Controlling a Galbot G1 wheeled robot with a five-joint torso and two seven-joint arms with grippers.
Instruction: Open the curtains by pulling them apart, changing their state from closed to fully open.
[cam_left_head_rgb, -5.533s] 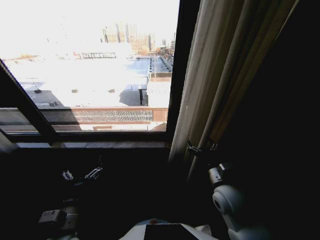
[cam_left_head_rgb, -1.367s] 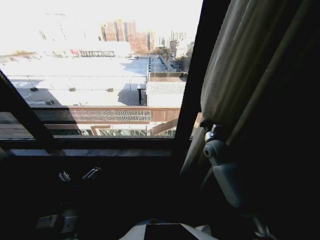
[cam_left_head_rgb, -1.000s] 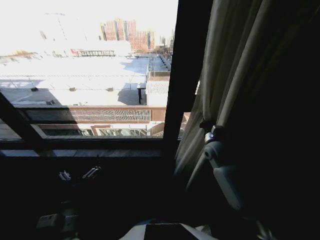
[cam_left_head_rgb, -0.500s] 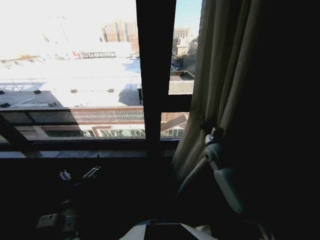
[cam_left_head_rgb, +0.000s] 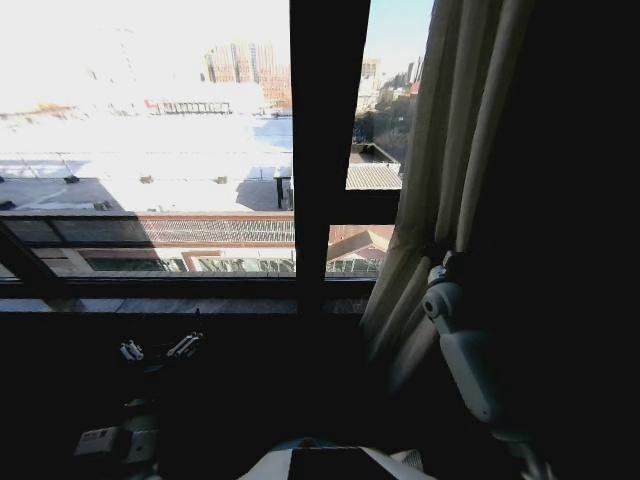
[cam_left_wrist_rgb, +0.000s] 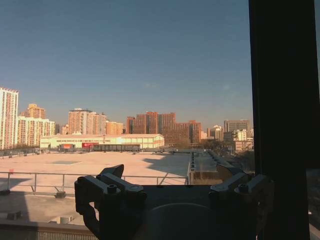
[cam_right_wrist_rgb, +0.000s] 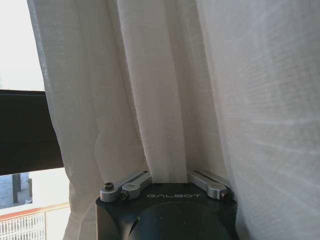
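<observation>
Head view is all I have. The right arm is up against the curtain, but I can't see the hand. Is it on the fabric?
Observer: Yes. In the right wrist view one pleat of the curtain runs down into the right hand, pinched between its two fingers.
Operator: And the left hand? It's just a dark blob low down for me.
Observer: The left hand is open with nothing between its fingers. It points out through the glass, with the dark window frame bar beside it.
</observation>
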